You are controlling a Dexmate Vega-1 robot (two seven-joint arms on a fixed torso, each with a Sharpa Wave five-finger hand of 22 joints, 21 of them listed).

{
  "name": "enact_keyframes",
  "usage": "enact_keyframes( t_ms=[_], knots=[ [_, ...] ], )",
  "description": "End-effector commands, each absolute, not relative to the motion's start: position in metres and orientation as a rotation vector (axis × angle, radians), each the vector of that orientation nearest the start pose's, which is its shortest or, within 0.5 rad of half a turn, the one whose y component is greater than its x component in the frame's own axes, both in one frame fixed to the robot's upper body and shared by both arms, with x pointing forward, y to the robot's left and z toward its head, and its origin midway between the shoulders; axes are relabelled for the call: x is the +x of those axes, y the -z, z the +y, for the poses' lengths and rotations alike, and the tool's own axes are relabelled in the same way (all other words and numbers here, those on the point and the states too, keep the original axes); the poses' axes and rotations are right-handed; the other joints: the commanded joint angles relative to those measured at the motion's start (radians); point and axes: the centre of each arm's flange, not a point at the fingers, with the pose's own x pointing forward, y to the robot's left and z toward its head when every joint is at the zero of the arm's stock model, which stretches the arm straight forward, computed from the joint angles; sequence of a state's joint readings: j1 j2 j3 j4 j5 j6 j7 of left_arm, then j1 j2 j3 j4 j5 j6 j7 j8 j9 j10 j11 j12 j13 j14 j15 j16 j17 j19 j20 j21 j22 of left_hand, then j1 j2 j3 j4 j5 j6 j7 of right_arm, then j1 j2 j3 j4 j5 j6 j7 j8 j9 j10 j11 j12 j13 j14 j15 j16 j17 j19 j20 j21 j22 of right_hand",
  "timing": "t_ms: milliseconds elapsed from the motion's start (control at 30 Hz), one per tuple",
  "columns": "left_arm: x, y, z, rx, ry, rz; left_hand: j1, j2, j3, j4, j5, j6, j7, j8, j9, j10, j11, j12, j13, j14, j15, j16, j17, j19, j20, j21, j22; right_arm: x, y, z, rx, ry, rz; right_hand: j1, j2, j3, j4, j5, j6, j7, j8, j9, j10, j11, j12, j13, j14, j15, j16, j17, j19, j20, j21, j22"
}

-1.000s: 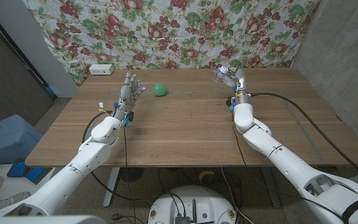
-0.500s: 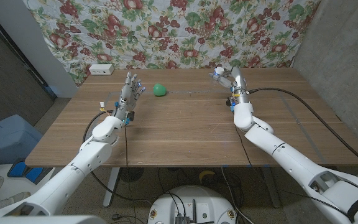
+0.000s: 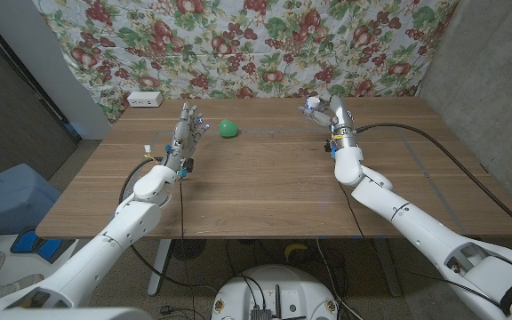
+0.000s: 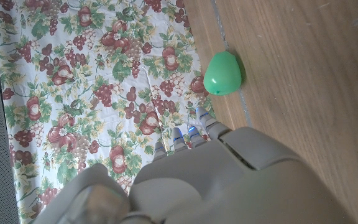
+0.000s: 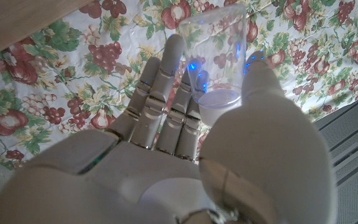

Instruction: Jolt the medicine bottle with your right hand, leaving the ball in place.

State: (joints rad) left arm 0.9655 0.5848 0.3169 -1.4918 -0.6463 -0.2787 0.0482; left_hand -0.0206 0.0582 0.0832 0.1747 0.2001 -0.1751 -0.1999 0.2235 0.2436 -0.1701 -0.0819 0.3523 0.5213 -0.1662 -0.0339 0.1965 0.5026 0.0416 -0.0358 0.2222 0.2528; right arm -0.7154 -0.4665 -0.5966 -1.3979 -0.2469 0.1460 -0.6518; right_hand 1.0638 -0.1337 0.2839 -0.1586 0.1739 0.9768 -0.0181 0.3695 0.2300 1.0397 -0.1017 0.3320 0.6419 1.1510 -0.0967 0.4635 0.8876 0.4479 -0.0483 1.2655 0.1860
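the left hand (image 3: 185,129) stands idle near the table's left side, fingers apart and holding nothing, with the green ball (image 3: 228,129) just to its right. at the far right the right hand (image 3: 332,114) has its fingers around the clear medicine bottle (image 5: 215,59), so the jolt looks to be in hand; next it needs a brief shake kept well apart from the ball.

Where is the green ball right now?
In the head view, the green ball sits on the table near its far edge, just right of the left hand, not touching it.

My arms are glossy white shells trailing black cables, and my pale grey left hand (image 3: 185,130) and right hand (image 3: 335,116) glow blue at the fingertips (image 5: 254,61).
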Motion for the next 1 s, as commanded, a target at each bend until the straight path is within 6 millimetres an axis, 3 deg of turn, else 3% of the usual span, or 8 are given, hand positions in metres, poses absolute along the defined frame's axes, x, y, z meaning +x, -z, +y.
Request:
enact_keyframes(
  t_ms=[33, 1000],
  knots=[
    [0.615, 0.027, 0.299, -0.03, 0.174, -0.631, -0.002, 0.074, -0.001, 0.007, 0.007, -0.043, -0.009, 0.003, 0.006, -0.04, -0.001, 0.007, 0.004, -0.164, -0.207, 0.006, 0.003, 0.007, -0.063, 0.007, 0.003, 0.624, -0.032, -0.188, -0.757, 0.304, -0.95, 0.284, 0.267, -0.002, 0.002, 0.004, 0.007, -0.003, -0.002, 0.002, 0.006, 0.002, -0.005, 0.002, 0.137, -0.13, -0.005, 0.001, -0.005, -0.166, 0.007, 0.003],
    [0.612, 0.029, 0.301, -0.028, 0.171, -0.633, -0.002, 0.074, -0.001, 0.007, 0.007, -0.043, -0.009, 0.003, 0.006, -0.04, -0.001, 0.007, 0.004, -0.164, -0.207, 0.006, 0.003, 0.007, -0.063, 0.007, 0.003, 0.633, -0.011, -0.177, -0.992, 0.296, -0.875, 0.284, 0.267, -0.003, 0.002, 0.004, 0.008, -0.003, -0.008, 0.002, 0.011, 0.002, -0.015, 0.004, 0.14, -0.13, -0.015, 0.004, -0.015, -0.165, 0.022, 0.002]
  ],
)
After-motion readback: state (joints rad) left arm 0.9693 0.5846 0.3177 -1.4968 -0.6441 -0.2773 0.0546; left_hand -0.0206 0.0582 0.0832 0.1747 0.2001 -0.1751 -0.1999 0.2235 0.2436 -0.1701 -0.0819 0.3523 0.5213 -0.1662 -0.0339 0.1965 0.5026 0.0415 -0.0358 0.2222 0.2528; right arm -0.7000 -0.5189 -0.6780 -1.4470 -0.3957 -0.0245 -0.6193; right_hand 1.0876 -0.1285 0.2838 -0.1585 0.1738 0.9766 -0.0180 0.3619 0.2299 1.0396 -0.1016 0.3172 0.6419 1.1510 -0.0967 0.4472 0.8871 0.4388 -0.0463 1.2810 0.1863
